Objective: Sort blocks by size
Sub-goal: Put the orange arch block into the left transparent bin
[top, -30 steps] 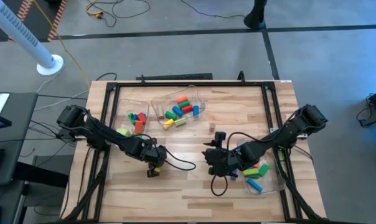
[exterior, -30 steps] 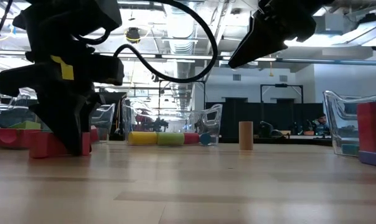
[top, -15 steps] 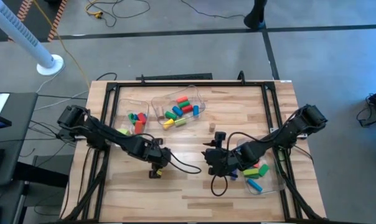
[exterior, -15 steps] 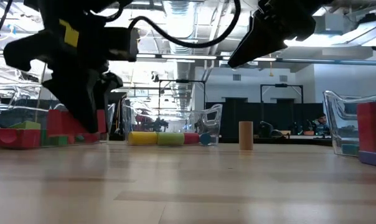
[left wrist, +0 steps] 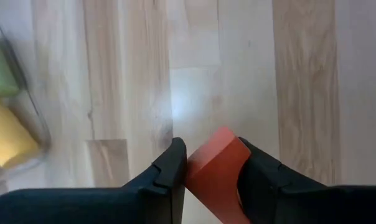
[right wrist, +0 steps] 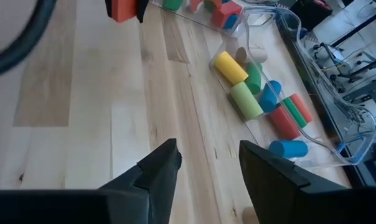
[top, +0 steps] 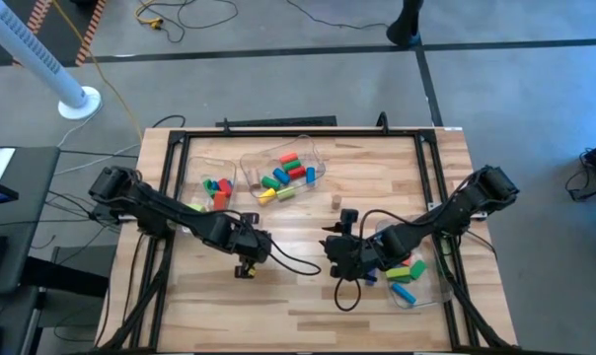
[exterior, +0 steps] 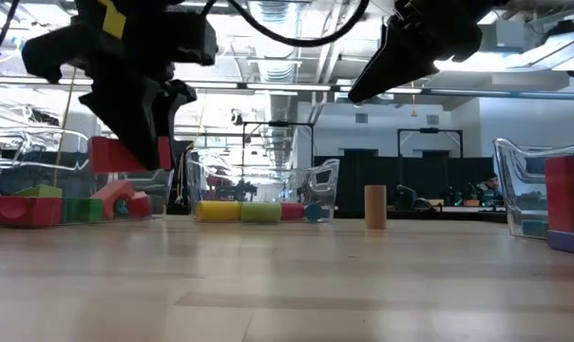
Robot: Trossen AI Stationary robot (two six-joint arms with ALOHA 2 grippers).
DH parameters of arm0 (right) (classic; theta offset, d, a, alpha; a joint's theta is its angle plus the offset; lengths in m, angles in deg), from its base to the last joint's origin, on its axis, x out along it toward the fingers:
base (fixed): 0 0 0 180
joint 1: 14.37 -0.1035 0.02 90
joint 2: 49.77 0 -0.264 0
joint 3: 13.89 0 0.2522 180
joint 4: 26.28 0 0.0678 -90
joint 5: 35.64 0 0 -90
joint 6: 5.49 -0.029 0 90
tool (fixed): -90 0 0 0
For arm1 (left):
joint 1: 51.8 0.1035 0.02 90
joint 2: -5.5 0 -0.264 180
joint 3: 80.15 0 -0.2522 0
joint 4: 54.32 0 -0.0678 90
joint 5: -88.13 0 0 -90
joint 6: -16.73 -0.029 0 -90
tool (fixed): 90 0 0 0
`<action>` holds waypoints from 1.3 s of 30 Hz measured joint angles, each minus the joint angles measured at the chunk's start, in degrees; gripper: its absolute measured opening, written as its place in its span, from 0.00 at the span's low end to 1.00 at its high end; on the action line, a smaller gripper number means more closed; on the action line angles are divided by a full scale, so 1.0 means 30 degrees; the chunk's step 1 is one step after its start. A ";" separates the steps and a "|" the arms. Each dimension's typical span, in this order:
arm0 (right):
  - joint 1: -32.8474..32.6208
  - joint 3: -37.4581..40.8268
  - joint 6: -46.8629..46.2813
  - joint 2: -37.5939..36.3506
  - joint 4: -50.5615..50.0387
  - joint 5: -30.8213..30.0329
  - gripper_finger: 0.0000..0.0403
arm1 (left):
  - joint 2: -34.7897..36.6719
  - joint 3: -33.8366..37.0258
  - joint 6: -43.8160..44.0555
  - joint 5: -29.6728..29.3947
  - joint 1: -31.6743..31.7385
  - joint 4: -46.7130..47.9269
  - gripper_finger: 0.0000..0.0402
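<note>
Left claw (exterior: 140, 157) raised, gripping red block (exterior: 116, 155)

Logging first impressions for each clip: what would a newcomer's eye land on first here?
Most striking is the left gripper, left of the table's middle, holding a red block clear of the wooden table. Next come the clear bins of colourful blocks: two at the far edge and one at the right, beside the open, empty right gripper. A lone tan cylinder stands upright on the table between them.
</note>
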 joint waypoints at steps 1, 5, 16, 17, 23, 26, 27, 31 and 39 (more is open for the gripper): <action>0.0000 0.0000 -0.0052 -0.0002 0.0005 -0.0115 0.50 | 0.0099 -0.0047 -0.0067 -0.0025 0.0001 0.0086 0.26; -0.0008 0.0000 -0.0292 -0.0002 0.0011 -0.1133 0.48 | 0.0632 -0.0054 -0.0198 -0.0686 0.0086 0.0779 0.26; 0.0049 0.0000 -0.0316 -0.0024 -0.0007 -0.2969 0.43 | 0.3157 -0.0058 -0.0019 -0.2448 0.0676 0.3084 0.26; 0.0051 0.0000 -0.0332 -0.0024 -0.0007 -0.3014 0.43 | 0.3502 -0.0054 -0.0019 -0.2654 0.0721 0.3271 0.26; 0.0051 0.0000 -0.0338 -0.0024 -0.0027 -0.3154 0.43 | 0.5663 -0.0056 0.0372 -0.4428 0.1097 0.4786 0.26; 0.0045 0.0000 -0.0342 -0.0024 -0.0044 -0.3154 0.43 | 0.6689 -0.0060 0.0877 -0.5566 0.1275 0.5933 0.26; 0.0051 0.0000 -0.0339 -0.0024 -0.0044 -0.3158 0.43 | 0.6993 -0.0054 0.1076 -0.5935 0.1352 0.6325 0.26; 0.0051 0.0000 -0.0353 -0.0024 -0.0044 -0.3158 0.43 | 0.8122 -0.0054 0.2284 -0.7222 0.1681 0.8112 0.26; 0.0051 0.0000 -0.0666 -0.0024 -0.0058 -0.3153 0.43 | 0.9323 0.0088 0.4084 -0.7869 0.2494 1.0325 0.26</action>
